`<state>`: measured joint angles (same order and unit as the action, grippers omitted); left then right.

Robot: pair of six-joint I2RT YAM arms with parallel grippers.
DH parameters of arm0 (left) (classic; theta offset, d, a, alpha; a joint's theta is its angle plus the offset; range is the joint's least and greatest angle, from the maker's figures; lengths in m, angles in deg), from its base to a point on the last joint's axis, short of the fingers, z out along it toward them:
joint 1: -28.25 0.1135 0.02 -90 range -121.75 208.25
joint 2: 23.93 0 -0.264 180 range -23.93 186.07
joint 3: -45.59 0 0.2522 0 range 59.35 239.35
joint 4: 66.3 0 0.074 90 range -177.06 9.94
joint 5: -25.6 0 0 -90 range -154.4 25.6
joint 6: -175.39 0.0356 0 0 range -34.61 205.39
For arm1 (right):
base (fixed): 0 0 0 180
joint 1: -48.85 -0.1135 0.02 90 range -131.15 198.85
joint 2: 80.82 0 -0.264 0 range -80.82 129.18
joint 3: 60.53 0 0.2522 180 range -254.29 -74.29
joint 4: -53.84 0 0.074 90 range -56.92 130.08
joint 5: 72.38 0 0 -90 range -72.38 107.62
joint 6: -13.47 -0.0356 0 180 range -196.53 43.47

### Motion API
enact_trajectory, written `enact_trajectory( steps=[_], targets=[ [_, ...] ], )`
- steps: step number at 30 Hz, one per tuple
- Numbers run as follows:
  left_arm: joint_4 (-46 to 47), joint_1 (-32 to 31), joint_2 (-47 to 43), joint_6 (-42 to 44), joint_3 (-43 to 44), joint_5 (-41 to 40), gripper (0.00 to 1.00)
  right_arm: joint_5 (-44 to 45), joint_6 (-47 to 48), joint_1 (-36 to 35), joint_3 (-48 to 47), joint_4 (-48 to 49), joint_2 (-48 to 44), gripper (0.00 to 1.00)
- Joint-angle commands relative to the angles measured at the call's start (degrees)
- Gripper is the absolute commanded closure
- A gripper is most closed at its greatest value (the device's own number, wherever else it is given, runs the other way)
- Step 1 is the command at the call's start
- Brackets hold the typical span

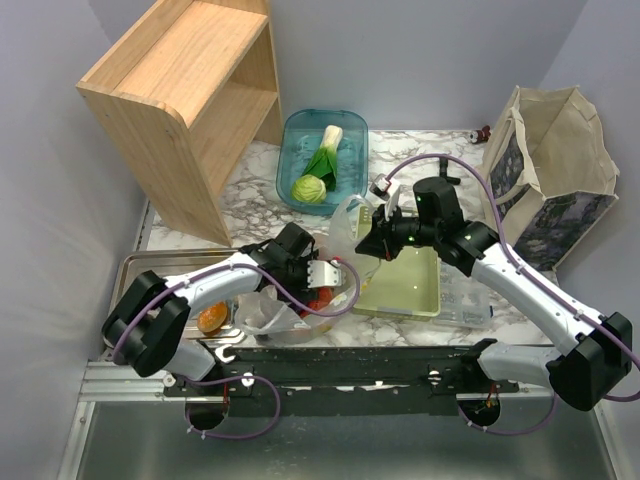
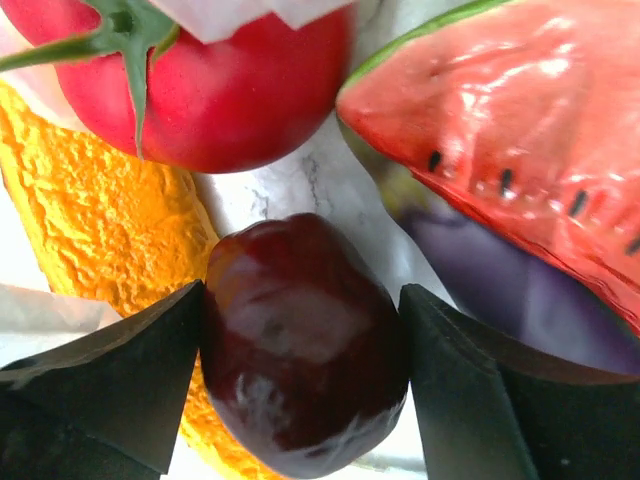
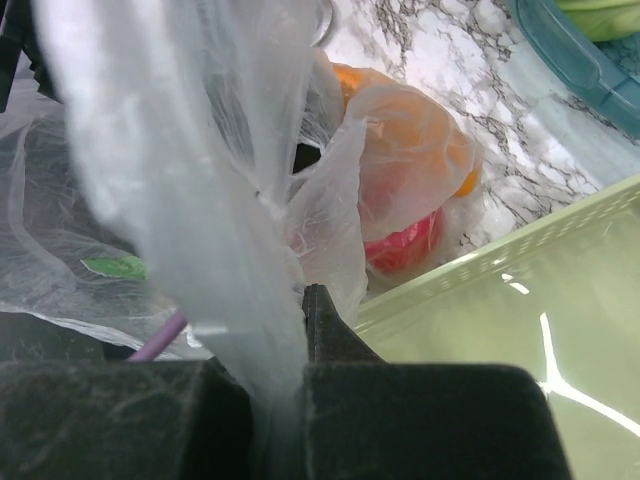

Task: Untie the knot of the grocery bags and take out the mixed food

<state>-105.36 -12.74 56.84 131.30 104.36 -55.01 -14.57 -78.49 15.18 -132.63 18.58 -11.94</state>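
We pinch the grocery bag [image 3: 200, 150] in the shut right claw [image 3: 285, 330] | left claw [image 2: 300, 290] spread astride the apple [image 2: 300, 380] inside, 6 o'clock of the tub [image 1: 283, 160] | cabbage [image 1: 311, 189] already out; tomato [image 2: 220, 90] and watermelon wedge [image 2: 520, 130] left.

1. At 6 o'clock, the dark right gripper [image 3: 282, 352] is pinched closed on a stretched sheet of the translucent grocery bag [image 3: 200, 150].
2. At centre, bag film wraps orange food [image 3: 405, 130] above red food [image 3: 402, 246].
3. At 4 o'clock, a pale green basket [image 3: 500, 330].
4. At 1 o'clock, the marble table [image 3: 440, 50] and a teal container [image 3: 570, 62].
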Motion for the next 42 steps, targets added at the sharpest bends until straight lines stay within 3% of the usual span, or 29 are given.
enact_trajectory(
  steps=[1, 6, 9, 16, 19, 33, 35, 37, 39, 42],
  targets=[
    [1.29, 0.16, 4.21, 3.04, -0.83, -4.22, 0.31, 1.85, 0.04, -0.08, 0.95, 0.40, -0.50, 0.99],
    [-3.80, -0.32, -1.41, 5.32, -0.03, -0.33, 0.77, 2.79, 0.37, -0.08, 0.89, 0.44, -0.25, 0.99],
    [-10.43, -0.41, -9.18, 4.92, 2.72, 6.44, 0.88, 3.53, 0.29, -0.08, 1.37, 1.03, -0.26, 0.99],
    [-22.59, -0.38, -21.97, 1.87, 12.81, 25.52, 0.90, 3.79, -1.73, -0.07, 2.27, 2.75, -0.58, 0.99],
    [-23.55, -0.27, -24.85, -1.76, 15.87, 31.45, 0.90, 3.61, -2.01, -0.08, 2.52, 2.86, -0.80, 0.99],
    [-8.46, 2.30, -22.88, -37.05, 29.25, 44.77, 0.90, 4.07, -3.91, -0.08, 2.32, 3.66, -0.74, 0.99],
    [-7.13, -1.25, -23.11, -36.01, 28.85, 41.31, 0.90, 4.15, -5.68, -0.06, 1.55, 4.74, 0.63, 0.99],
    [-4.31, -9.47, -24.89, -28.97, 26.03, 29.96, 0.90, 2.67, -7.16, -0.06, -0.48, 6.26, 3.06, 0.99],
    [0.52, -15.58, -25.75, -21.63, 21.66, 23.51, 0.90, 1.86, -8.63, -0.10, -2.98, 7.31, 5.48, 0.99],
    [3.48, -20.90, -20.95, -14.84, 19.72, 17.88, 0.91, 0.60, -8.62, -0.07, -5.50, 7.48, 8.40, 0.99]
  ],
)
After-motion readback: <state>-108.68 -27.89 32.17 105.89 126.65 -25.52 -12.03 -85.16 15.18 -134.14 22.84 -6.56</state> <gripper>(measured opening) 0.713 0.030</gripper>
